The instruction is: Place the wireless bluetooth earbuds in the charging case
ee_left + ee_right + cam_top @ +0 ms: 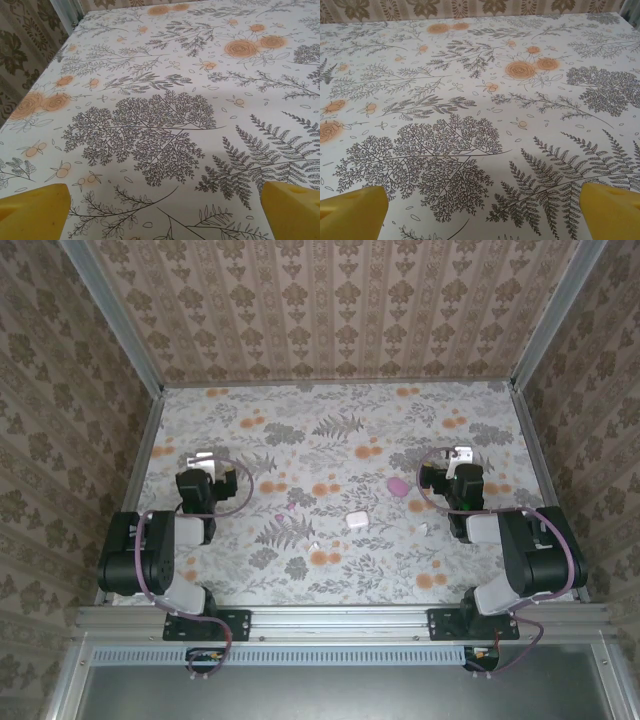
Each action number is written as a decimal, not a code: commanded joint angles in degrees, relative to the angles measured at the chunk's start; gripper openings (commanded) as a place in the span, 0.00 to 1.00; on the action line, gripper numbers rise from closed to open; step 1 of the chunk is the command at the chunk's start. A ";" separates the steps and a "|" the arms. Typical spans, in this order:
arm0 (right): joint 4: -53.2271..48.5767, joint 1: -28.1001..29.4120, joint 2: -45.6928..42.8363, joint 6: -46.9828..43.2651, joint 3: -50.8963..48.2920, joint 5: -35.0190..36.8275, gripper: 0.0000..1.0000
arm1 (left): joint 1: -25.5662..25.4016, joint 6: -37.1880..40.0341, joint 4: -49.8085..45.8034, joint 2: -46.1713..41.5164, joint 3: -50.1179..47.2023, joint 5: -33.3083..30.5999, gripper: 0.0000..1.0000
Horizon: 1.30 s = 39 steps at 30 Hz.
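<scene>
nearest the bases, one whitish earbud (313,544) is lying on the flowered table (330,440) just near-left of the white box (356,523), apart from it. a second whitish earbud (427,529) is lying right of the box, close to the right arm's wrist. the box is sitting near the middle of the table, between the two arms; whether it is open is too small to tell. two small pinkish pieces are resting left of the box and slightly farther out. beyond the box, a pink pebble (398,486) is lying on its own, well apart from all four small pieces.

farther still, the left gripper (206,456) is hovering over the left side of the table and the right gripper (461,454) over the right side, both pointing away from the bases. in the left wrist view the left gripper (165,212) is standing spread wide, its yellow fingers (32,210) at the lower corners with bare cloth between them. the right gripper (482,212) is likewise spread wide, fingers (350,212) at the corners, grasping nothing.
</scene>
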 commanded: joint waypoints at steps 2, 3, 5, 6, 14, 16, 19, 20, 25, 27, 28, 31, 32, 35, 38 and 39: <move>2.48 -0.28 0.69 -0.79 1.25 -1.03 1.00 | 0.49 1.05 2.34 0.58 1.64 1.13 1.00; 2.48 -0.33 0.69 -0.79 1.29 -1.03 1.00 | 0.51 1.05 2.35 0.58 1.64 1.11 1.00; 2.48 -0.35 0.69 -0.79 1.31 -1.03 1.00 | 0.50 1.11 2.34 0.58 1.66 1.13 1.00; 2.41 -0.34 0.69 -0.79 1.29 -1.03 1.00 | 0.51 1.01 2.31 0.66 1.72 1.09 1.00; 2.30 -0.57 0.72 -0.65 1.38 -1.64 1.00 | 0.50 1.05 2.28 0.57 1.71 1.12 1.00; 1.98 -0.62 0.60 -1.27 1.48 -3.35 1.00 | 0.50 1.05 2.27 0.58 1.69 1.22 1.00; 1.10 -0.70 0.26 -1.75 1.77 -5.05 1.00 | 0.53 1.16 2.37 0.50 1.64 1.50 1.00; 1.07 -0.79 0.32 -1.62 1.82 -5.15 1.00 | 0.51 1.54 2.12 0.42 1.72 2.21 1.00; 0.96 -0.83 0.34 -1.58 1.82 -5.42 1.00 | 0.37 2.11 2.04 0.39 1.69 3.06 1.00; 1.07 -0.88 0.30 -1.58 1.82 -5.38 1.00 | 0.19 2.35 2.48 0.15 1.34 3.41 1.00; 1.04 -0.88 0.25 -1.58 1.82 -5.34 1.00 | 0.02 2.60 2.81 -0.27 1.11 3.51 1.00; -8.00 -0.12 -3.66 -3.31 5.20 -7.49 1.00 | -0.29 2.51 2.46 -3.48 0.00 1.80 1.00; -18.21 -0.17 -5.85 -2.94 9.12 -8.78 1.00 | -0.36 1.92 0.02 -5.92 0.17 0.85 1.00; -41.76 -0.11 -8.80 -3.71 20.51 -13.88 1.00 | 0.41 -3.56 -20.47 -13.90 6.81 -1.67 1.00; -52.18 0.02 -10.64 -6.78 25.99 -21.33 0.99 | 1.37 -7.59 -34.25 -16.56 13.86 1.83 1.00; -54.31 0.13 -11.27 -8.42 27.09 -24.30 0.99 | 1.36 -8.14 -36.99 -16.77 15.60 3.34 0.99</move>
